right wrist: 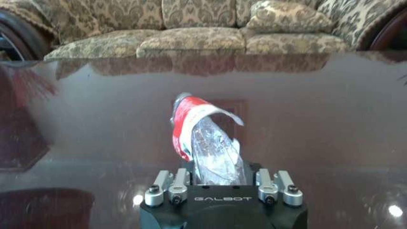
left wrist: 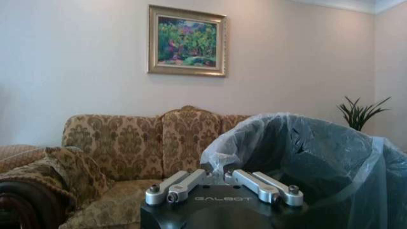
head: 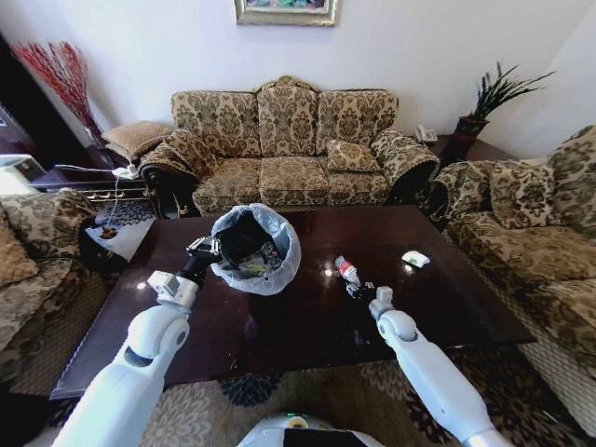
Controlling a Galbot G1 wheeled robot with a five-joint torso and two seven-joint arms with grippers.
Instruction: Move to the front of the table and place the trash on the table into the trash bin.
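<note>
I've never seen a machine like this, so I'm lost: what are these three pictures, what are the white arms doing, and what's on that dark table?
It is a wheeled robot with two arms, each ending in a gripper. The wide picture comes from a camera on its head, looking down at the table; the other two come from cameras on its wrists. The left gripper grips the bag-lined rim of the trash bin, holding the bin tilted, with some scraps already inside. The right gripper is closing on a clear plastic bottle with a red label, low over the tabletop. A small white scrap lies farther right on the table.
</note>
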